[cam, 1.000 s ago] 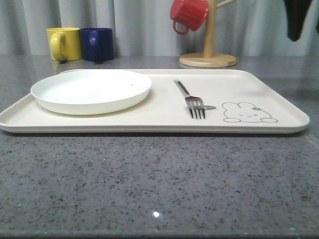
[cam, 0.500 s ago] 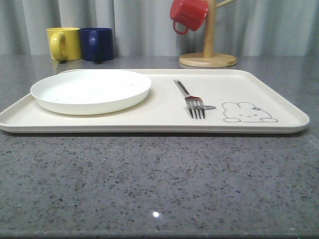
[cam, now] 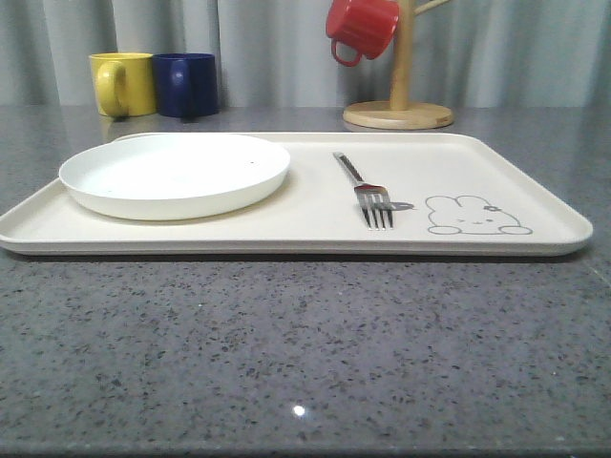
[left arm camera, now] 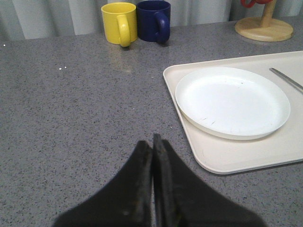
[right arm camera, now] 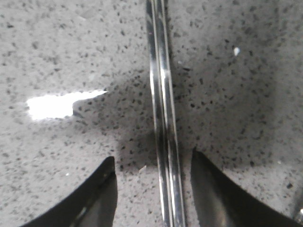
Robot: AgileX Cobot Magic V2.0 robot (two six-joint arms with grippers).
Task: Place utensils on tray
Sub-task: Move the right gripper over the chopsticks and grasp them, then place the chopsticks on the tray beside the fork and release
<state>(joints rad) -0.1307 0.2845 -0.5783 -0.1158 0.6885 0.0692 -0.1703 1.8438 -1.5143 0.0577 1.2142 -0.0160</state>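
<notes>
Right arm clears my front view

1 second back I had a dark piece of the right arm hanging in the upper right corner up front; half a second ago it was already gone, and now I see plain grey curtain (cam: 563,48) there, nothing else shifting.

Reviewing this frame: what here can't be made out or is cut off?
- Chopsticks: both ends run past the right wrist view's edges.
- Fork: left wrist view's edge cuts off all but a bit of handle.
- Red mug: front view's top edge crops it.
- Right gripper: open around the chopsticks; contact unclear.
</notes>
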